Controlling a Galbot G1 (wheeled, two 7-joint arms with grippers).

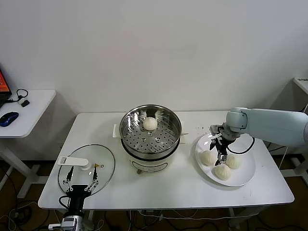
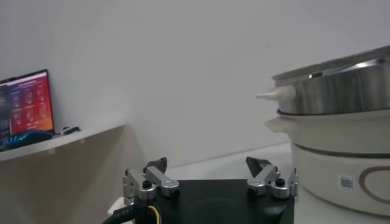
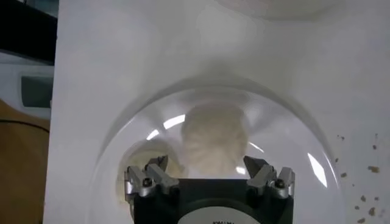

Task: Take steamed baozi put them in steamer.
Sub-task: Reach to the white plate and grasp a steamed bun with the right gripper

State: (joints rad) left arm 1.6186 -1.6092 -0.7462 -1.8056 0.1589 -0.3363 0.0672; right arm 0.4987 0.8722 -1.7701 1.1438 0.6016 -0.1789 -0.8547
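The steel steamer (image 1: 150,139) stands mid-table with one baozi (image 1: 150,123) on its perforated tray. Three more baozi (image 1: 207,157) (image 1: 234,161) (image 1: 222,172) lie on a white plate (image 1: 245,175) at the right. My right gripper (image 1: 221,153) is open and hangs just above the plate among the buns. In the right wrist view its open jaws (image 3: 207,167) straddle one baozi (image 3: 214,137) without gripping it; a second bun (image 3: 143,164) shows partly beside it. My left gripper (image 1: 81,185) is open and empty at the front left; the left wrist view shows it (image 2: 207,167) facing the wall, with the steamer (image 2: 341,91) off to the right.
A flat glass lid (image 1: 103,166) with a white handle (image 1: 73,161) lies under the left gripper near the table's front edge. A side table at the far left holds a blue mouse (image 1: 8,118). Crumbs lie on the table by the plate (image 3: 365,198).
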